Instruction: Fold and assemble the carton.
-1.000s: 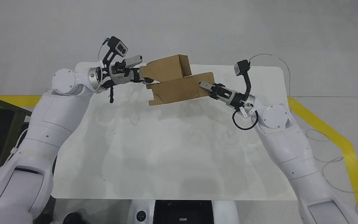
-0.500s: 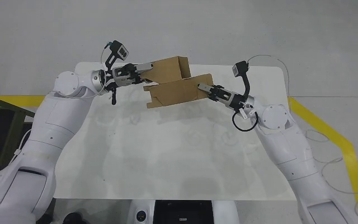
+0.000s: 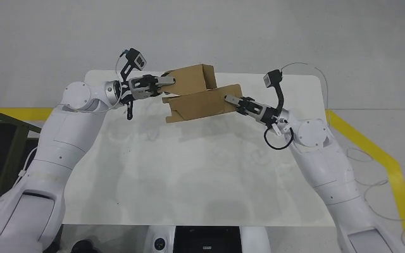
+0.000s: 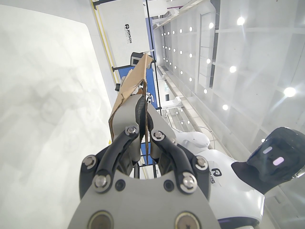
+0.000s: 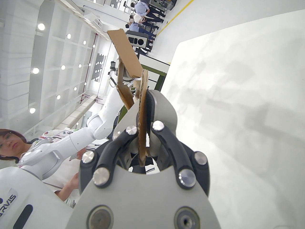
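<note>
Since a second ago, your left gripper (image 3: 169, 79) has been closing its fingers on the edge of the carton (image 3: 196, 92). The long lower panel has been drifting slightly toward 9 o'clock. Your right gripper (image 3: 229, 98) has been keeping almost the same spot.

You are holding the carton lifted over the 12 o'clock part of the white table (image 3: 190, 183), stretched between both arms. It is showing as plain brown corrugated board, half opened. A squarish open sleeve is sitting on the 12 o'clock side. Below it a long flat panel is slanting from 8 o'clock up to 2 o'clock, with a small notched flap at its 8 o'clock end.

Your left gripper is pinching a thin edge of board at the sleeve's 9 o'clock corner; its wrist view is showing the sheet running edge-on between the closed pads. Your right gripper is clamping the panel's 3 o'clock end in the same way, with the board sticking out past both sides of the pads.

A thin cable (image 3: 310, 66) is looping off the right wrist camera near 2 o'clock. A yellow floor stripe (image 3: 361, 136) is running past the table at 3 o'clock and showing again at 9 o'clock. The panel itself is lying between the two grippers.
</note>
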